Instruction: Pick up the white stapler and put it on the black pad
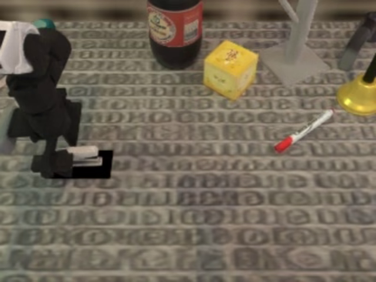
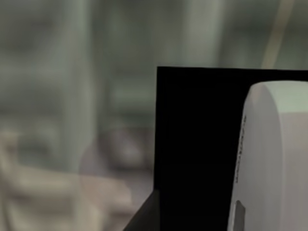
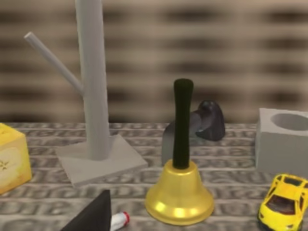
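Stapler [image 1: 83, 155], white, slim and rigid, likely light with a smooth casing that could slip, lies over the black pad [image 1: 104, 166] at the table's left under my left pincer [image 1: 59, 163], whose finger state I cannot tell; grip across its narrow midsection.

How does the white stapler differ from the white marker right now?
The white stapler is a broad bar lying on the black pad at the left gripper; the white marker is thin, red-capped, lying diagonally on the bare table at right, untouched. Both are mostly white.
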`<action>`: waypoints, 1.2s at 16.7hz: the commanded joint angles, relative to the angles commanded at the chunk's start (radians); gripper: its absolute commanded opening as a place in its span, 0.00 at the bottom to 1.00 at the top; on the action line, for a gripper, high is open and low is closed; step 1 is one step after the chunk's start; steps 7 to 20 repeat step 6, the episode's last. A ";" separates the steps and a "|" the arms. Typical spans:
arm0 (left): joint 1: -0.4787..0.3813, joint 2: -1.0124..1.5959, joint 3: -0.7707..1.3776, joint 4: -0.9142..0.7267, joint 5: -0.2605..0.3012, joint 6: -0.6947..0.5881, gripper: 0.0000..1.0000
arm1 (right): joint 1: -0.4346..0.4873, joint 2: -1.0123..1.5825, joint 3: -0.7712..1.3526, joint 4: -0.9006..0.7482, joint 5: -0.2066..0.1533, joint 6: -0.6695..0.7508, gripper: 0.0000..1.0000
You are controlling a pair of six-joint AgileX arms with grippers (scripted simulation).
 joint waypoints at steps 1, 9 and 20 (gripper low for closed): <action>0.000 0.000 0.000 0.000 0.000 0.000 1.00 | 0.000 0.000 0.000 0.000 0.000 0.000 1.00; 0.000 0.000 0.000 0.000 0.000 0.000 1.00 | 0.000 0.000 0.000 0.000 0.000 0.000 1.00; 0.000 0.000 0.000 0.000 0.000 0.000 1.00 | 0.000 0.000 0.000 0.000 0.000 0.000 1.00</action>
